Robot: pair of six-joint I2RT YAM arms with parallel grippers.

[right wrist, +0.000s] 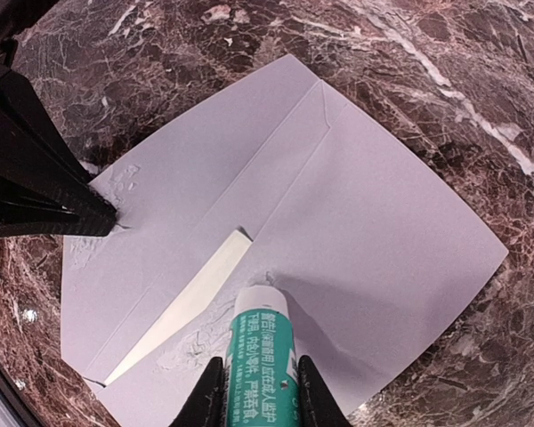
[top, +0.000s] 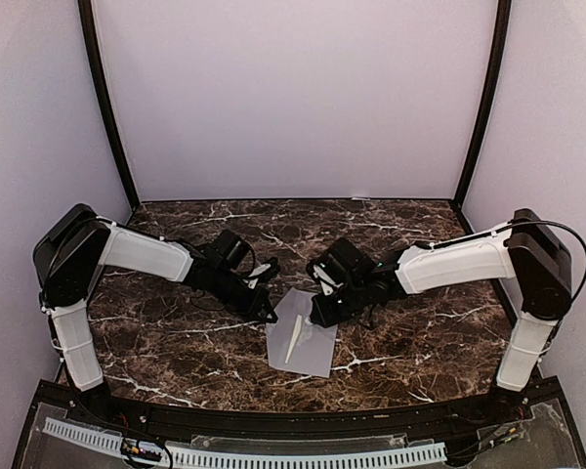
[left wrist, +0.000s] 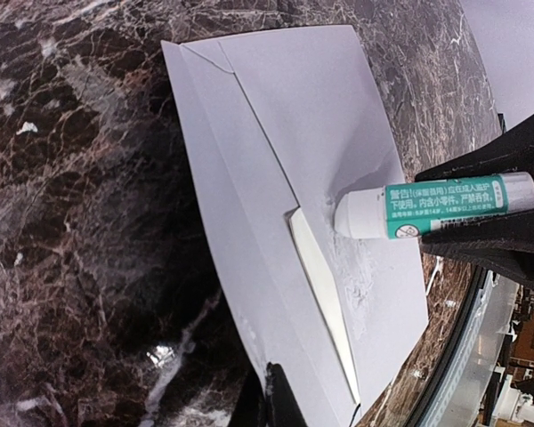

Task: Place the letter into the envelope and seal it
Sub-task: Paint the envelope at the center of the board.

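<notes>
Glue stick [right wrist: 260, 351] clamped in my right gripper [right wrist: 260, 393], tip on envelope [right wrist: 356, 196]; my left gripper [right wrist: 100, 219] closed, tips on envelope edge; letter [right wrist: 196, 298] sliver showing.

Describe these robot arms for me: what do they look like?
The left arm and right arm match: white shells over bulky black joints. The left gripper and right gripper are black with slim, tapering fingers. A thin black cable loops beside the right arm.
</notes>
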